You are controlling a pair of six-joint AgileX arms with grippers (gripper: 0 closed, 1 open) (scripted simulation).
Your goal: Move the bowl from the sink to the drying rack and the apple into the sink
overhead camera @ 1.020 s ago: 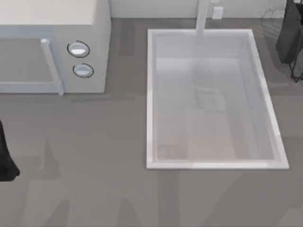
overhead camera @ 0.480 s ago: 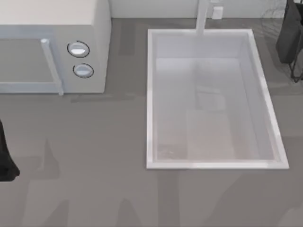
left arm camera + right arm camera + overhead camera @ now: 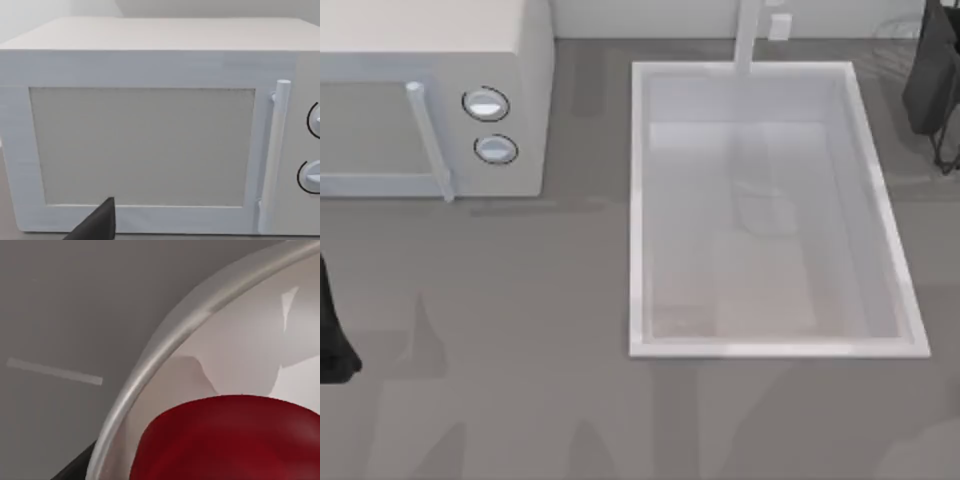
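- The large white rectangular recessed sink (image 3: 638, 200) holds no bowl and no apple.
- The small shiny red apple (image 3: 230, 440) lies in a pale metal-rimmed dish (image 3: 150, 360); sinking it remains.
- Whether either pincer is apart or together, I cannot tell.

The tabletop (image 3: 520, 300) is plain grey. The sink (image 3: 638, 200) is white, its basin pale grey-white. The microwave (image 3: 520, 60) is white with two silver-rimmed knobs. The apple (image 3: 225, 440) is glossy deep red, inside a silver-rimmed white dish (image 3: 150, 360).

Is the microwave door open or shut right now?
Shut. In the left wrist view the microwave door lies flush with its front, handle beside the knobs; the top view shows the same.
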